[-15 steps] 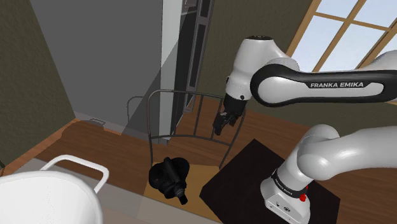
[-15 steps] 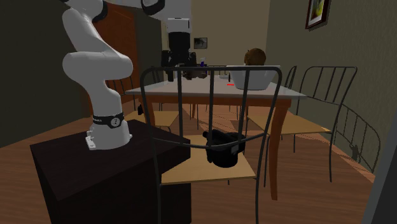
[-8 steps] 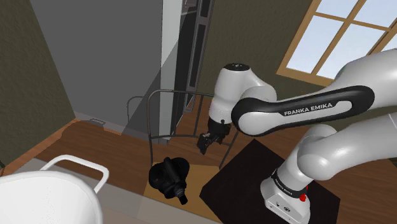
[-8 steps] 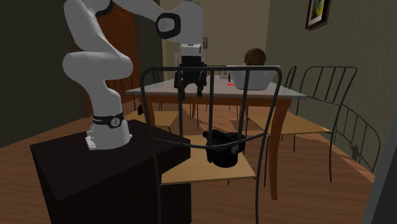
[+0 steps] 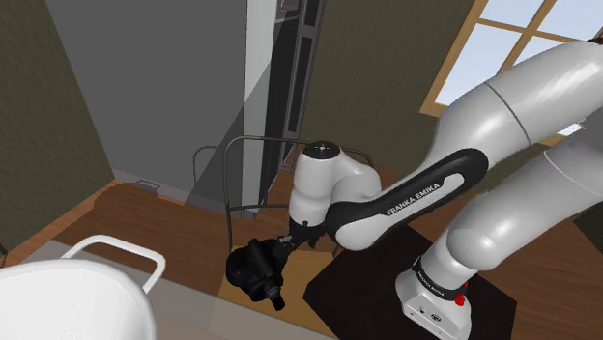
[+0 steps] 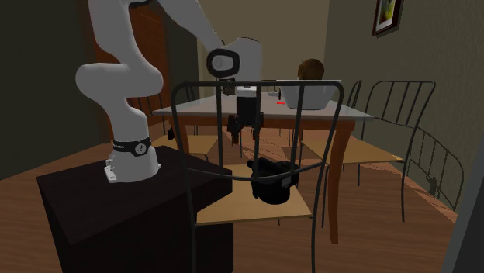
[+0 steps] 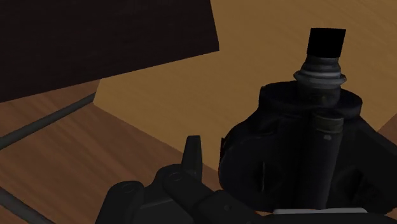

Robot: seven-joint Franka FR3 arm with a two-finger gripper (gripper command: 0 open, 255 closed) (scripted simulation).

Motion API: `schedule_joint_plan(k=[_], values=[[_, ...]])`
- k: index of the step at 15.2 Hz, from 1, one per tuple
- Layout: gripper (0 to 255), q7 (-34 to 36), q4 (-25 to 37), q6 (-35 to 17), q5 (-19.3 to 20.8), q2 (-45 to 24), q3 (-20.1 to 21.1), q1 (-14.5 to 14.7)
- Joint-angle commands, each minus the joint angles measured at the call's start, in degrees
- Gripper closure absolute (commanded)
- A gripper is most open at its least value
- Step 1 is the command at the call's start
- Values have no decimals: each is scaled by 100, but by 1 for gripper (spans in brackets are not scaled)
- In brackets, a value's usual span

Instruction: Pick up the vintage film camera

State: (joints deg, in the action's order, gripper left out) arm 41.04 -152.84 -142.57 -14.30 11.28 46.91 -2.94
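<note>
shoulder view: one camera, apparently on one chair.

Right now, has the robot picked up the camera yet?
Not yet. Done: the pincer is close above the black camera. In hand: lining up; the camera lies on the chair seat, not gripped. Left: grip it and lift.

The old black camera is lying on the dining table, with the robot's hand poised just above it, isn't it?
Not on the table: the black camera lies on the wooden chair seat, as the second exterior view shows. The rest holds: the gripper is poised just above it.
</note>
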Motion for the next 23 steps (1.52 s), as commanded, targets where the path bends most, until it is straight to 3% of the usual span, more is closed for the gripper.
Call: schedule_joint_plan(k=[1,3,4,7,9,17,18,23], values=[[0,782,157,-393,675,-668,371,-282],[0,1868,364,-697,1870,-1489,504,-469],[0,2446,499,-783,2524,-1903,380,-386],[0,3694,975,-923,3840,-2880,-441,406],[0,3972,1118,-1011,4131,-3155,-778,735],[0,4462,1283,-1351,4818,-3710,-1430,1244],[255,4475,1287,-1354,4825,-3717,-1437,1256],[255,4462,1294,-1345,4817,-3715,-1430,1247]])
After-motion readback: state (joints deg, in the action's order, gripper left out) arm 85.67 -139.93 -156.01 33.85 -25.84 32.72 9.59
